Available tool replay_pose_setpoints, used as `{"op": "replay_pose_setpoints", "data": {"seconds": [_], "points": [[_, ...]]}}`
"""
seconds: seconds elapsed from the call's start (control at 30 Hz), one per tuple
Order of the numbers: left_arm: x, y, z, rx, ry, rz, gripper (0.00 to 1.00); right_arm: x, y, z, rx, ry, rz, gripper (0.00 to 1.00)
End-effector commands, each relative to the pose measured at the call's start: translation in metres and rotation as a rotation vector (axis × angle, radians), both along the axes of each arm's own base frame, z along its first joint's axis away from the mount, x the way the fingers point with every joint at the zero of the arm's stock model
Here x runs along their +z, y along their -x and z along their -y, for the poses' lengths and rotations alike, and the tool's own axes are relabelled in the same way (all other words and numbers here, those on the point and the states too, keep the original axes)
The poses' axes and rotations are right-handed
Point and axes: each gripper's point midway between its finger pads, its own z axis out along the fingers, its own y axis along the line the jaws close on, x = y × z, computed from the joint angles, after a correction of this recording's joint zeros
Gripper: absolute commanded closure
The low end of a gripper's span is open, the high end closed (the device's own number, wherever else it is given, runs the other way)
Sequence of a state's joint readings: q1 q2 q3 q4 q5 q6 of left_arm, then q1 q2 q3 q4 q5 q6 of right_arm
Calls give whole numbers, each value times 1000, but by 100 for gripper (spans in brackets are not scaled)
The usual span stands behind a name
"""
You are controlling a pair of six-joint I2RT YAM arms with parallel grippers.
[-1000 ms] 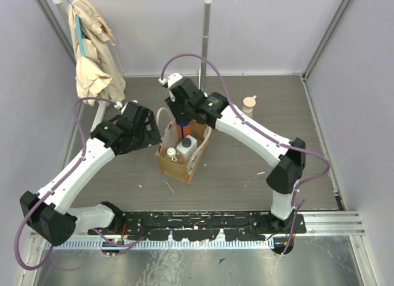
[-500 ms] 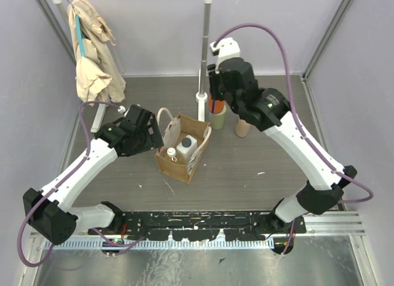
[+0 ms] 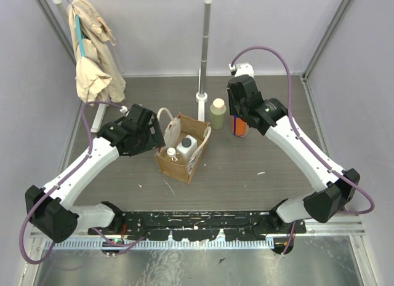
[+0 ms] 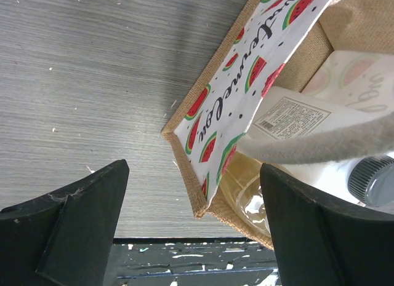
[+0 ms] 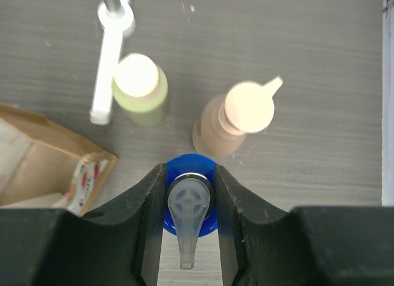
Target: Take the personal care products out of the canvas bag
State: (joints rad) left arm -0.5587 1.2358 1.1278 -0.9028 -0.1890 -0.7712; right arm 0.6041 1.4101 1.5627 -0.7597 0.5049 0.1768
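The canvas bag (image 3: 178, 158) stands upright mid-table. Inside it are the white rectangular dark-capped bottle (image 3: 186, 147) and the small amber white-capped bottle (image 3: 171, 154). My left gripper (image 3: 154, 136) is open beside the bag's left wall; in the left wrist view it (image 4: 194, 175) straddles the bag's corner (image 4: 203, 123), with the amber bottle (image 4: 246, 181) and the white bottle (image 4: 301, 117) behind the wall. My right gripper (image 3: 239, 115) is shut on the orange-and-blue bottle (image 3: 239, 127), held upright low over the table. Its blue cap (image 5: 184, 165) sits between the fingers. The olive-green bottle (image 3: 217, 113) (image 5: 140, 89) and the tan spout-capped bottle (image 5: 237, 117) stand just beyond it.
A garment rack pole (image 3: 205, 46) rises at the back, its foot (image 3: 201, 99) next to the olive bottle. Beige cloth (image 3: 92, 52) hangs at the back left. A black rail (image 3: 203, 221) runs along the near edge. Purple walls close in the sides.
My right arm carried the orange-and-blue bottle from above the bag to the back right and lowered it beside the olive and tan bottles. The left arm barely moved.
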Motion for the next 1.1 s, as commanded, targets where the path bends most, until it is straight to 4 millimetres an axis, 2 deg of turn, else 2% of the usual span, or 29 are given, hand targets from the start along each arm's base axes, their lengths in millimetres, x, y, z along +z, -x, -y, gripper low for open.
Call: {"op": "replay_pose_setpoints", "data": {"seconds": [0.0, 0.17, 0.4, 0.6, 0.83, 0.87, 0.9, 0.93, 0.97, 1.07], "points": [[-6, -1, 5, 0, 19, -14, 5, 23, -8, 19, -89, -147, 148, 84], [-6, -1, 5, -1, 21, -13, 6, -23, -12, 47, -163, -160, 94, 84], [-6, 0, 6, 1, 31, -16, 6, -68, -12, 84, -293, -162, 52, 84], [-5, 0, 6, -1, 33, -16, 6, -89, -18, 118, -402, -168, 54, 85], [-7, 1, 5, -4, 22, -22, 6, -102, -23, 138, -468, -144, 38, 85], [-7, 1, 4, -4, 21, -22, 6, -103, -23, 139, -473, -146, 38, 82], [-7, 1, 4, -4, 22, -21, 7, -102, -23, 139, -472, -150, 38, 74], [-7, 1, 4, -4, 25, -17, 7, -103, -22, 140, -472, -151, 37, 61], [-6, 1, 5, -4, 28, -12, 7, -102, -21, 140, -473, -150, 38, 53], [-4, 0, 5, -4, 35, 0, 7, -100, -18, 143, -480, -139, 39, 44]]}}
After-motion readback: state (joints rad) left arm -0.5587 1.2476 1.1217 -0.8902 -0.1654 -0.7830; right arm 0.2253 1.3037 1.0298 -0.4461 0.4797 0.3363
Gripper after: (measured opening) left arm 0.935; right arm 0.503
